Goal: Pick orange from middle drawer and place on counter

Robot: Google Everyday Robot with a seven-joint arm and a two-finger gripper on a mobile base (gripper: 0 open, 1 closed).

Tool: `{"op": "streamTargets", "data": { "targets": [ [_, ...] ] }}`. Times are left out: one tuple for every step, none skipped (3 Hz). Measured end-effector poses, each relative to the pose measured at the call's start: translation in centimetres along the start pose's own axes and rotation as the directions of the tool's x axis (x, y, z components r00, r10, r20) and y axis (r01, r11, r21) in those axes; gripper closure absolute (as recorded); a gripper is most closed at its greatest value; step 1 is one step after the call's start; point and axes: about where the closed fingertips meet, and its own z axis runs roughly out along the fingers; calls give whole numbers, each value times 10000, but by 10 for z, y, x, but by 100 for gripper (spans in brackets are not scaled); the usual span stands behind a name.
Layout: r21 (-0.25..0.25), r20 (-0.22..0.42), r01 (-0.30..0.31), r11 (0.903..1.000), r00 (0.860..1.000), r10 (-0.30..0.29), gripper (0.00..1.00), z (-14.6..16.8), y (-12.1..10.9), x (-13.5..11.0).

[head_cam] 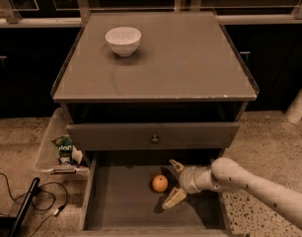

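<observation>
The orange lies on the flat bottom of the pulled-out middle drawer, near its middle. My gripper reaches in from the right on a white arm. It is open, with one finger behind and right of the orange and the other finger in front and right of it. The fingers stand just beside the fruit and do not hold it. The grey counter is the cabinet top above.
A white bowl stands on the counter at the back left. A closed drawer front with a round knob sits above the open drawer. A clear bin with packets and black cables are on the floor at left.
</observation>
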Motion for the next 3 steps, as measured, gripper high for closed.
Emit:
{"op": "streamTargets", "data": {
  "targets": [
    [-255,177,-24,9997,9998,29,0,17,-5,2],
    [-480,295,-84,9988,9995,98,0,30,-6,4],
    [-806,439,-169,9966,9988,205,0,42,-6,1]
  ]
}}
